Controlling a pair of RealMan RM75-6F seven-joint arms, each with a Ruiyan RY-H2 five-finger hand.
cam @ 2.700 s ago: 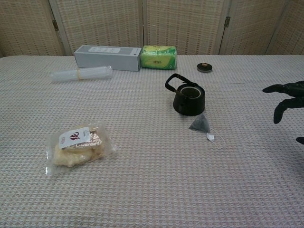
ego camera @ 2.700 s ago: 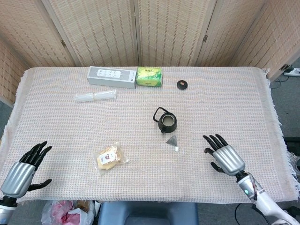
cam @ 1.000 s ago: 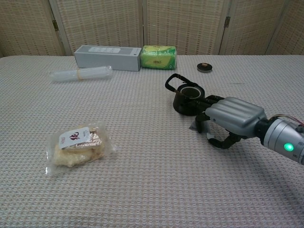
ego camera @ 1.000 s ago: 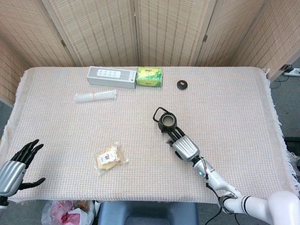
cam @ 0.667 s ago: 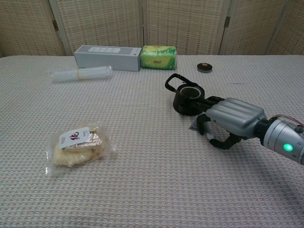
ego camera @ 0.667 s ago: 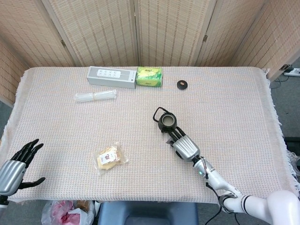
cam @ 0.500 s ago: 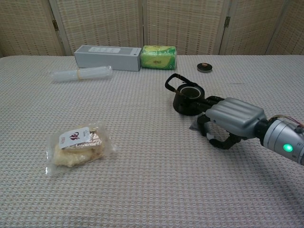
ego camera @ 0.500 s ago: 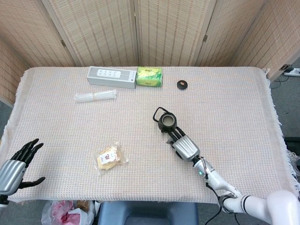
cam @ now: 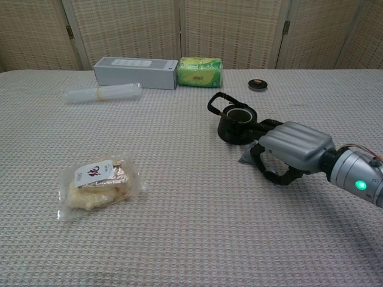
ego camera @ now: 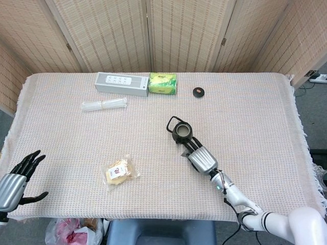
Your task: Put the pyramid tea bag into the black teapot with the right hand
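While left hand (ego camera: 14,179) rests open, lower left of frame, right hand (cam: 287,152) curls over tea bag (cam: 246,157) beside teapot (cam: 235,124), frame centre; firm grip perhaps, cannot tell.

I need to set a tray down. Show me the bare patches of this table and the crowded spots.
Bare: the cloth right of the black teapot and small lid; also between snack packet and teapot. Crowded: the back edge by the grey box, and around the right hand.

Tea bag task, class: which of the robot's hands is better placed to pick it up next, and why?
The right hand: it sits over the tea bag beside the black teapot. The left hand lies open at the table's far-left edge.
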